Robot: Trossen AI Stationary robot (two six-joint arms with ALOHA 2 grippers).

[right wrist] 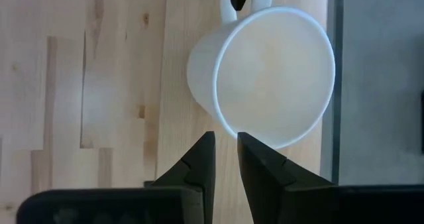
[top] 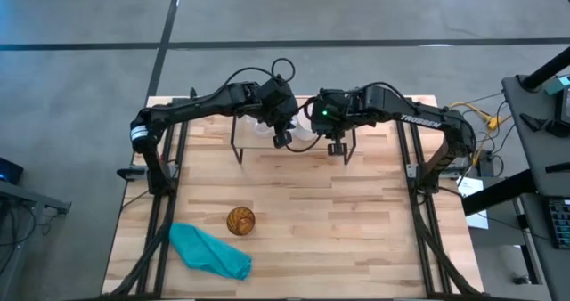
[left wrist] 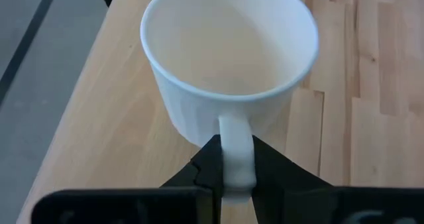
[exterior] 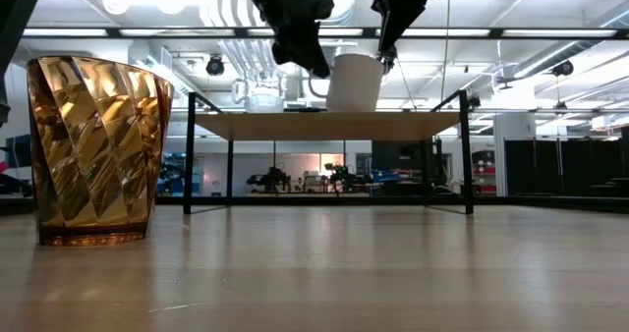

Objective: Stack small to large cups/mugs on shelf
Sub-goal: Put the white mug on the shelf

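The white mug (exterior: pixel 354 83) stands upright at the shelf's board (exterior: pixel 324 126), its base level with the board's top. My left gripper (left wrist: pixel 236 159) is shut on the mug's handle. My right gripper (right wrist: pixel 226 144) hangs over the mug (right wrist: pixel 265 78) with a narrow gap between its fingers. Its tips are at the rim, and I cannot tell whether they touch it. The clear glass cup (exterior: pixel 263 91) stands on the board to the left of the mug. The amber patterned cup (top: pixel 240 221) stands upright on the table near the front. My left gripper pinches the mug's handle (left wrist: pixel 236 134) between its two fingers. The fingers come slanting down from the table's left. The mug is upright with its mouth up. Whether its base rests on the board or hangs just above it cannot be told.
A crumpled teal cloth (top: pixel 209 250) lies at the table's near left, beside the amber cup (exterior: pixel 98 150). The shelf's thin black legs (exterior: pixel 187 155) stand on the far half of the table. The two arms are close together over the shelf.
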